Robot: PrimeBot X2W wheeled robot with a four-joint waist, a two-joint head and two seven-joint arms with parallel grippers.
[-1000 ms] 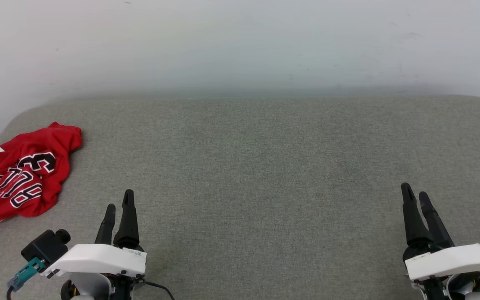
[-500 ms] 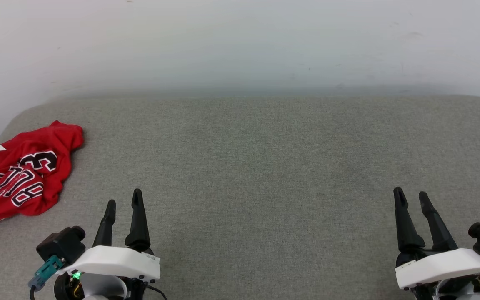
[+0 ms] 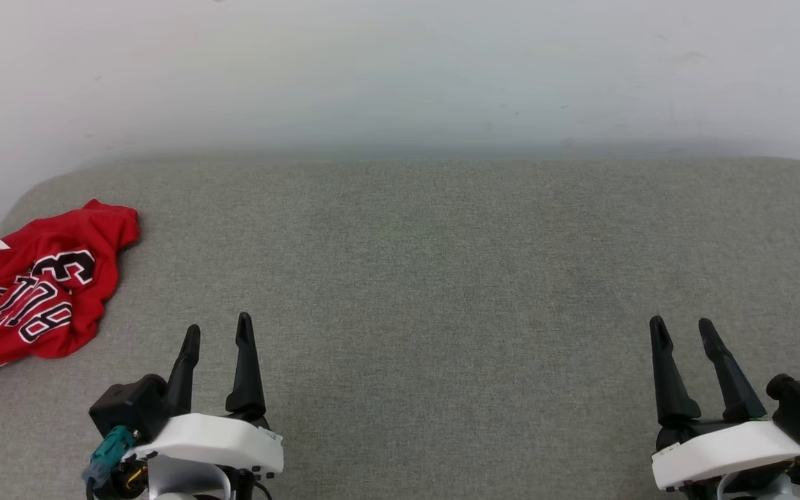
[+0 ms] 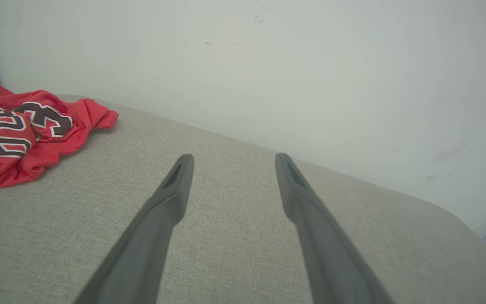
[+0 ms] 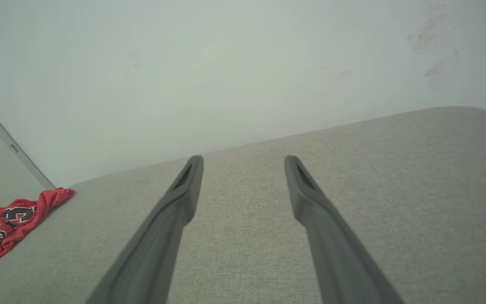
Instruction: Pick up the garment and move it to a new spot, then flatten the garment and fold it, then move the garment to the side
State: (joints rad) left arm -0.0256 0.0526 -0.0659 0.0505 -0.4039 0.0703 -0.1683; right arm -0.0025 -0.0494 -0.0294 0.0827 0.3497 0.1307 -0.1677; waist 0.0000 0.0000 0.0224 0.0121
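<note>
The garment [image 3: 32, 292] is a red jersey with black white-outlined lettering, lying crumpled at the far left edge of the grey fabric surface [image 3: 428, 278]. A bit of white cloth shows at its upper left. It also appears as the garment [image 4: 19, 135] at the left of the left wrist view and as the garment [image 5: 11, 221] at the far lower left of the right wrist view. My left gripper [image 3: 218, 332] stands open to the lower right of it, apart from it, nothing between its fingers. At the lower right, far from the cloth, my right gripper [image 3: 681, 328] is open and empty.
A pale wall [image 3: 400, 69] rises directly behind the surface. The surface has rounded far corners [image 3: 32, 194], and the jersey hangs partly over its left edge. A wide stretch of grey fabric lies between the two grippers.
My left gripper has shifted right and a little down in the head view, and its wrist has turned. The right gripper has moved slightly left and down. The garment has stayed put.
</note>
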